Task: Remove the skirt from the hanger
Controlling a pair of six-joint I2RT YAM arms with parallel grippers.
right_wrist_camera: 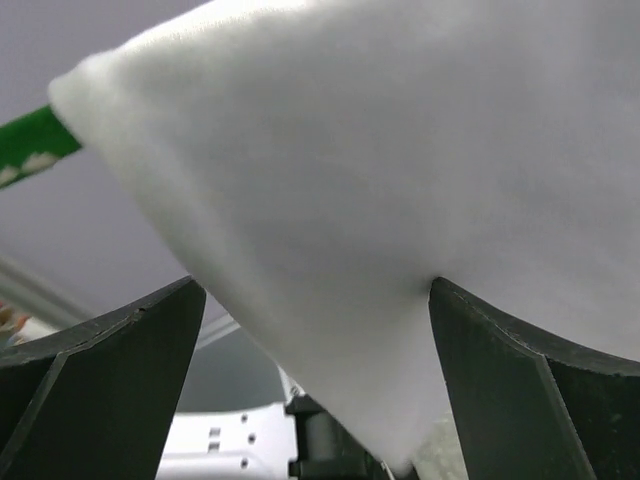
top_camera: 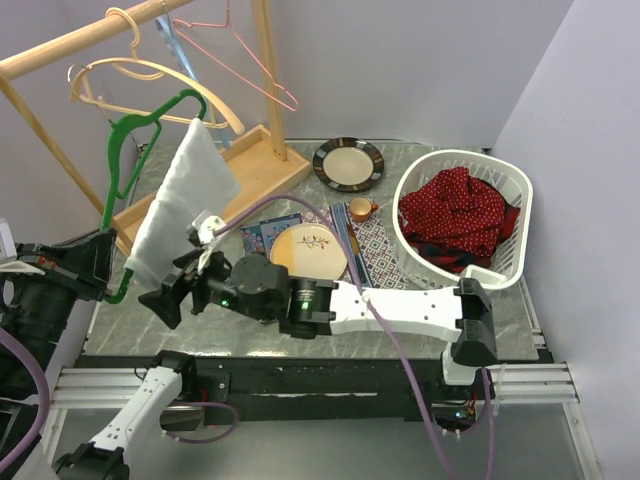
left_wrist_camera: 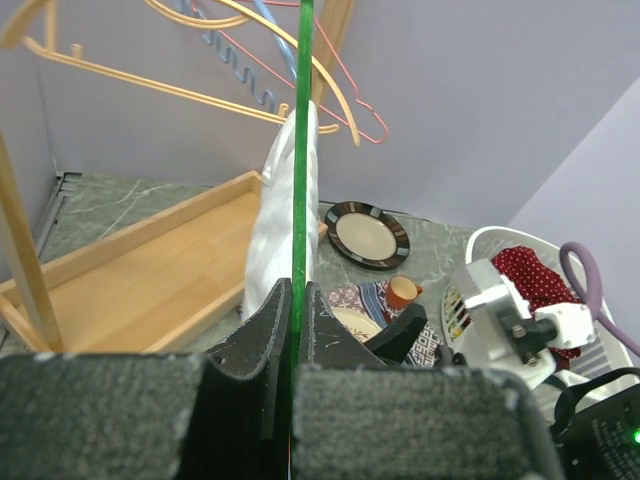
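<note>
A white skirt hangs on a green hanger held tilted at the table's left side. My left gripper is shut on the hanger's side arm; in the left wrist view the green bar runs up from between the closed jaws, with the skirt beyond. My right gripper is open at the skirt's lower edge. In the right wrist view the skirt hangs between the spread fingers, and the hanger's green tip shows at left.
A wooden rack with several empty hangers stands at back left on a wooden tray. A dark-rimmed plate, an orange cup, a floral plate on patterned cloths, and a white basket with red clothes lie right.
</note>
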